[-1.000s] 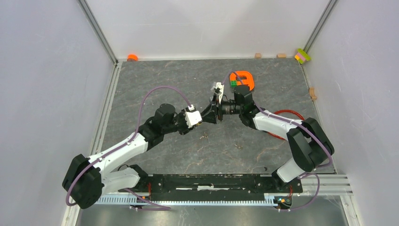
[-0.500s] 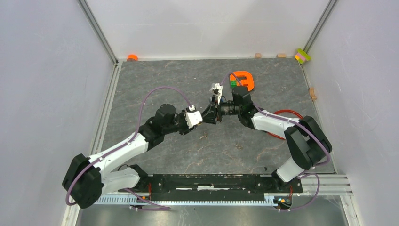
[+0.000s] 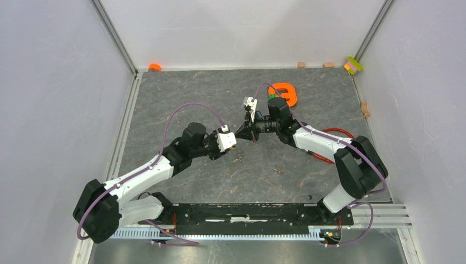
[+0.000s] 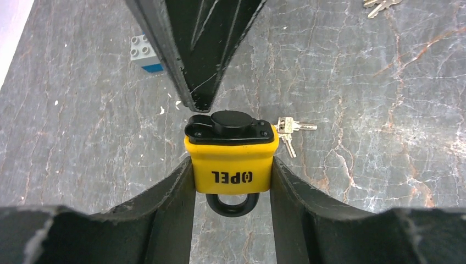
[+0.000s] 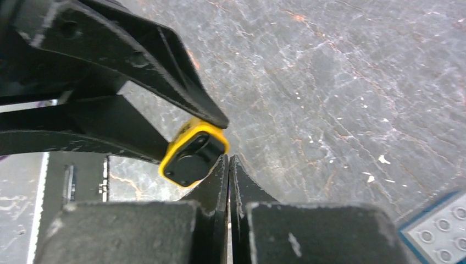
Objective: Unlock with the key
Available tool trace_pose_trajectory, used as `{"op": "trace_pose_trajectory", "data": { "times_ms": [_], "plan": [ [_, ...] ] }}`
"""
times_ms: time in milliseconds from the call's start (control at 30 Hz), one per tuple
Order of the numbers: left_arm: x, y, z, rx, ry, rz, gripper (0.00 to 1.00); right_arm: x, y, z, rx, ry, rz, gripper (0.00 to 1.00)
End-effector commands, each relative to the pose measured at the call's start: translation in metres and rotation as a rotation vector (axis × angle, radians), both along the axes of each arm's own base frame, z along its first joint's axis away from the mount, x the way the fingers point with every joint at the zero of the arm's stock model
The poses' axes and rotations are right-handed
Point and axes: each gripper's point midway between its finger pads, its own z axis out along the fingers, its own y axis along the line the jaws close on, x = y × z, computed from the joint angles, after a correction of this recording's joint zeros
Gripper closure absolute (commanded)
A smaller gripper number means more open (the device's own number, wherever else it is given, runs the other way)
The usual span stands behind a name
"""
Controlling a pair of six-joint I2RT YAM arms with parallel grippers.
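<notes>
Here we see the left gripper [image 4: 231, 164] squeezing a little yellow padlock [image 4: 231, 177] from both sides, up above the table [image 4: 373, 110]. The right gripper [image 5: 228, 160] has its two fingers pressed tight together with nothing between them. Their tip sits just by the padlock's black top (we cannot tell if it touches).

The key bunch [image 4: 287, 132] is in no hand. It lies flat on the table, and in the left wrist view the padlock's corner hides a bit of it. A second key bunch [image 4: 381, 3] lies well apart from it, at the edge of that view. A blue and grey toy brick [image 4: 144, 50] sits on the table too, partly hidden by the right gripper.

From above, we see an orange thing [image 3: 286, 92] just past the right arm, and a red cable [image 3: 332, 132] curling under that arm. Small wooden blocks [image 3: 301, 65] sit along the back edge, with an orange bit [image 3: 155, 67] in the back left corner and a coloured block [image 3: 353, 65] in the back right one.

The table is dark grey like stone, with pale lines and white specks. Plain white walls stand on three sides.
</notes>
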Motion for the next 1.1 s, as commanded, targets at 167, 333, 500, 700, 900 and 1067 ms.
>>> {"op": "trace_pose_trajectory", "data": {
  "times_ms": [167, 333, 500, 700, 900, 1067],
  "plan": [
    [0.006, -0.016, 0.034, -0.076, -0.101, -0.055, 0.98, 0.001, -0.008, 0.016, -0.071, -0.194, 0.062, 0.74],
    [0.000, -0.018, 0.028, -0.061, -0.059, -0.085, 0.98, -0.004, -0.019, 0.024, -0.105, -0.326, 0.096, 0.49],
    [-0.008, -0.023, 0.022, -0.062, 0.026, -0.118, 0.98, -0.017, -0.023, 0.021, -0.149, -0.394, 0.159, 0.56],
    [-0.011, -0.027, 0.025, -0.084, 0.064, -0.139, 0.98, -0.033, -0.021, 0.008, -0.203, -0.496, 0.218, 0.60],
    [-0.013, -0.026, 0.026, -0.111, 0.099, -0.145, 0.98, -0.045, -0.018, -0.001, -0.214, -0.559, 0.239, 0.58],
    [-0.016, -0.027, 0.024, -0.114, 0.115, -0.157, 0.98, -0.043, -0.014, 0.002, -0.210, -0.614, 0.188, 0.56]
  ]
}}
